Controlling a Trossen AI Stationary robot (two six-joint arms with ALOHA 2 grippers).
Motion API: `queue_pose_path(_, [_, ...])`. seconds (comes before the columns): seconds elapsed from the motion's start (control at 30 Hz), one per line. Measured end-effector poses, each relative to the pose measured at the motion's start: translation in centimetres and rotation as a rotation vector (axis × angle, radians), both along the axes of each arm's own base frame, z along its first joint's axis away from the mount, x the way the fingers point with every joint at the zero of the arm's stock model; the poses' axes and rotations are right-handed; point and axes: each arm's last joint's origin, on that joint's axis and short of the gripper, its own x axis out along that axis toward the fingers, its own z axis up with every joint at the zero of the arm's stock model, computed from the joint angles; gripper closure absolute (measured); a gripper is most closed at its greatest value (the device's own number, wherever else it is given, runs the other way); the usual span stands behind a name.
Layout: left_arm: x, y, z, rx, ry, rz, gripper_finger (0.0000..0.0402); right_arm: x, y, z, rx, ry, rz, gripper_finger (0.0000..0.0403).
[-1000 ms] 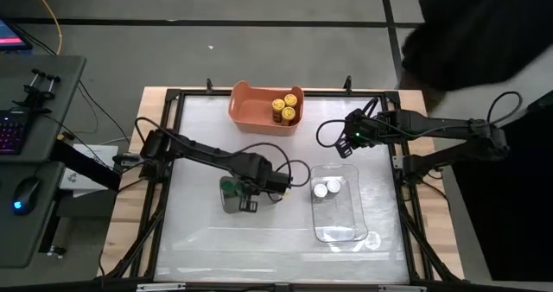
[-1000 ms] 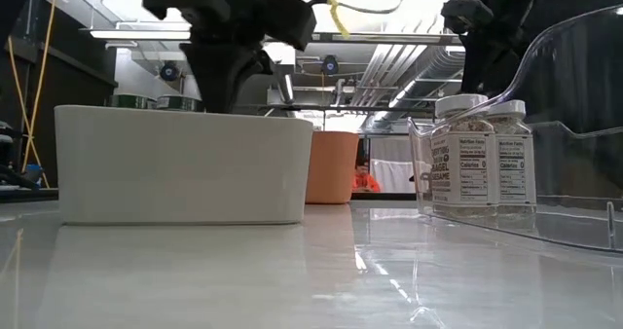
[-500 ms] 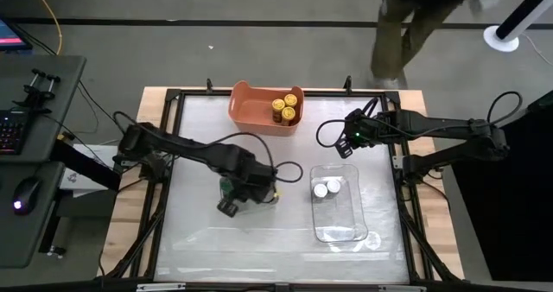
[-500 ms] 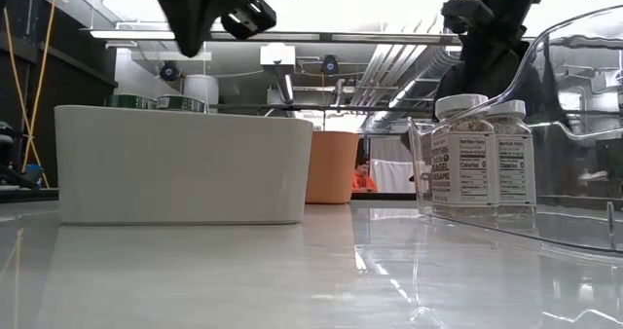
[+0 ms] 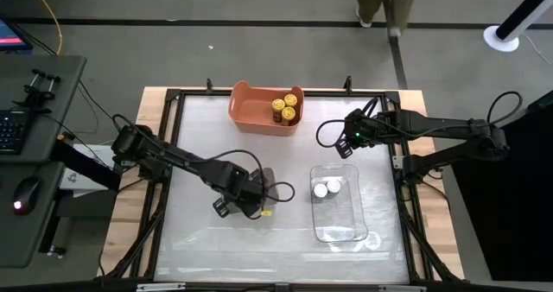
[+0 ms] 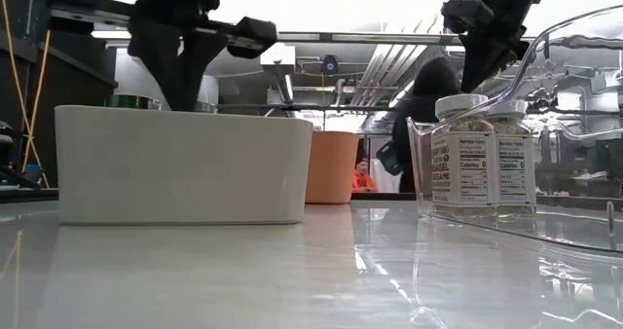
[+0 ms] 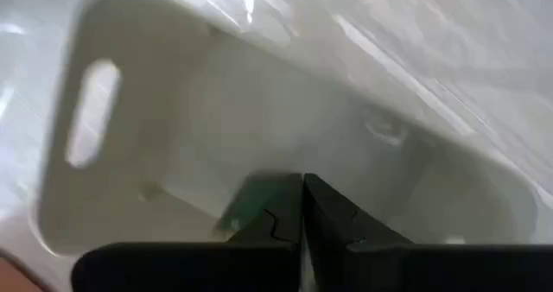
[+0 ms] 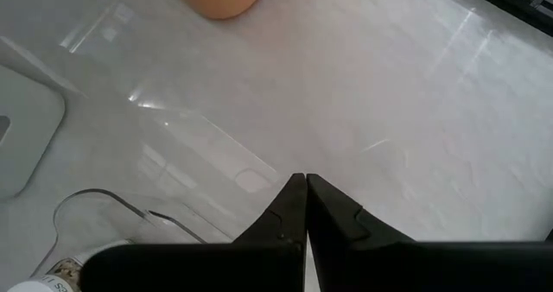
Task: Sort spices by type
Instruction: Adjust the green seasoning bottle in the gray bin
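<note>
I see a green-capped spice jar [image 7: 251, 207] low in the grey tray [image 7: 130, 167], just beyond my left gripper [image 7: 302, 207] at eleven o'clock of its clenched, empty jaws.

An orange bin [image 5: 257, 109] is holding yellow-capped spice jars [image 5: 287, 106] with dark-printed lids. The clear tray [image 5: 339, 207] is showing two white-capped jars [image 5: 327, 188], their white labels [image 6: 458, 167] carrying black print. The grey tray [image 6: 183, 166] is looking pale off-white, with a patch of green [image 7: 252, 202] showing inside it. The surface [image 5: 199, 231] is gleaming glossy white within a black frame [image 5: 163, 145] and light wood edging [image 5: 128, 201]. Both arms are looking black.
</note>
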Motion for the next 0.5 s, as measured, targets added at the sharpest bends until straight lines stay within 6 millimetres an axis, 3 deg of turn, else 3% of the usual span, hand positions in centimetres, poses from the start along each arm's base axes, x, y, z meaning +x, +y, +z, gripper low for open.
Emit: queue_pose_path(0.5, [-0.53, 0.26, 0.03, 0.02, 0.05, 0.008, 0.0401, 0.0, 0.0, 0.0, 0.0, -0.001, 0.0, 0.0403])
